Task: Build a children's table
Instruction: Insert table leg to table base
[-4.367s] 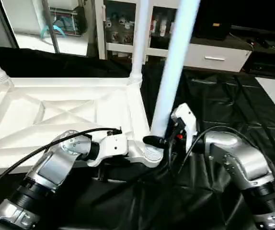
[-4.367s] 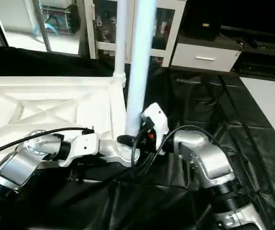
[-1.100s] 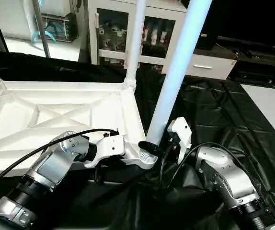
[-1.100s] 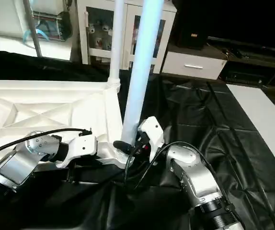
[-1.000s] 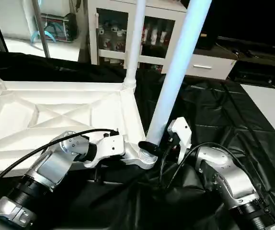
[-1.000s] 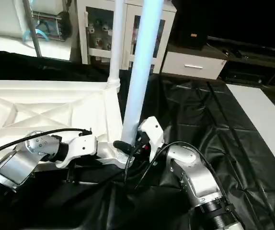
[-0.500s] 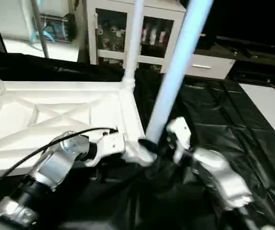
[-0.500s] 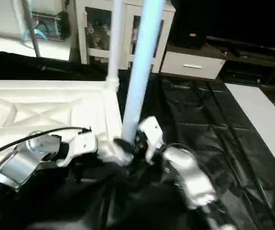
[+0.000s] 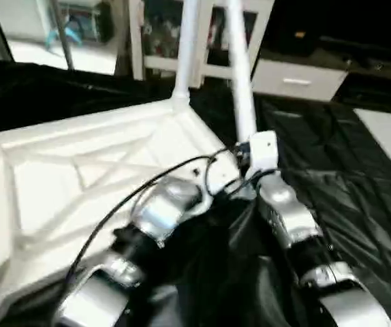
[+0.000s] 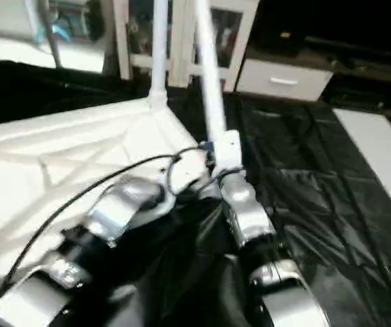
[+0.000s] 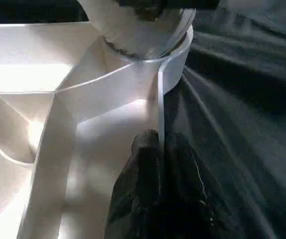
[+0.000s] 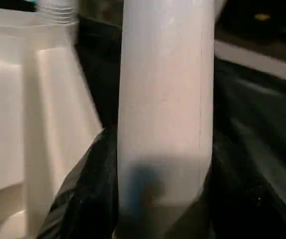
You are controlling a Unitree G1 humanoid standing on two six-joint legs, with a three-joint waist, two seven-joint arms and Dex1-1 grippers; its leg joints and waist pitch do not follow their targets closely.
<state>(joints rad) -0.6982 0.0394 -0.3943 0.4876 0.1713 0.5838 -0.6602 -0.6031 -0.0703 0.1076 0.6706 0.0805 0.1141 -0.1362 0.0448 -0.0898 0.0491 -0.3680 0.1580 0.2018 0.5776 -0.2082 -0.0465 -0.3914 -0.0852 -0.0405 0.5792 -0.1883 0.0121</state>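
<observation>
The children's tabletop (image 9: 93, 177) lies upside down on the black-draped table (image 9: 359, 197), its X-ribbed underside facing up; the left end effector (image 11: 159, 149) is pinched closed on the thin raised rim (image 11: 160, 107) just below a round corner socket (image 11: 153, 59), its black fingers (image 11: 183, 169) pressed to either side of the white edge; directly beyond that end effector, a white leg (image 9: 240, 88) rises out of the socket; the right end effector (image 12: 163, 199) holds this leg near its base, closed around the shaft, with a dark finger (image 12: 83, 199) showing at each side; in the head views the two silver forearms meet at that near corner, the right end effector's white housing (image 9: 262, 151) against the leg; farther beyond both end effectors, a second leg (image 9: 185, 51) stands in the far corner socket; a white cabinet (image 9: 298, 78) sits behind the table.
</observation>
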